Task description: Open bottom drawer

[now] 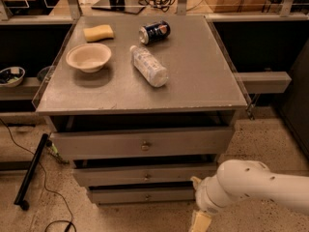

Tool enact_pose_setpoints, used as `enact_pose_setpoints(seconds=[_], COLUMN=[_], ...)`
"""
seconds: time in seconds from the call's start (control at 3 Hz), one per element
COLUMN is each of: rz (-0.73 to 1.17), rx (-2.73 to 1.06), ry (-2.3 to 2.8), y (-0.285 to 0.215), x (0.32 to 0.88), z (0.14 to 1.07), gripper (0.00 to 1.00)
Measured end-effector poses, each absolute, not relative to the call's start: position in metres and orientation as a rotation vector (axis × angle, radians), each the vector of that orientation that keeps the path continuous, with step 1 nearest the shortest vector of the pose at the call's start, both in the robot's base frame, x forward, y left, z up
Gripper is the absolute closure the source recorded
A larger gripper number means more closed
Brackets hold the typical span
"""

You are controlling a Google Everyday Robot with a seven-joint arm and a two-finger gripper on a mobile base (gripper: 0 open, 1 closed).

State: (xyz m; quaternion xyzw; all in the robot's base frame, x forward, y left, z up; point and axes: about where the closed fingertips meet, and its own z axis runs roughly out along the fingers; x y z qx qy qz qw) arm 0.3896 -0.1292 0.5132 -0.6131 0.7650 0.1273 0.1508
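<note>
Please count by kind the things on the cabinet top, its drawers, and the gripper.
Drawers: 3 (top drawer, middle drawer, bottom drawer)
Bowl: 1
Sponge: 1
Can: 1
Bottle: 1
Gripper: 1, low, right of the bottom drawer
Total: 8
</note>
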Motion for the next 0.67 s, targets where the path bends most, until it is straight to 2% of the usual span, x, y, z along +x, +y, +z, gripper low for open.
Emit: enact_pose_setpoints(seconds=[0.67], rz=[0.439], rx=[-1.824], ry=[2.182], y=[-0.1153], x=[0.3882], z=[0.4725], gripper=[0.00])
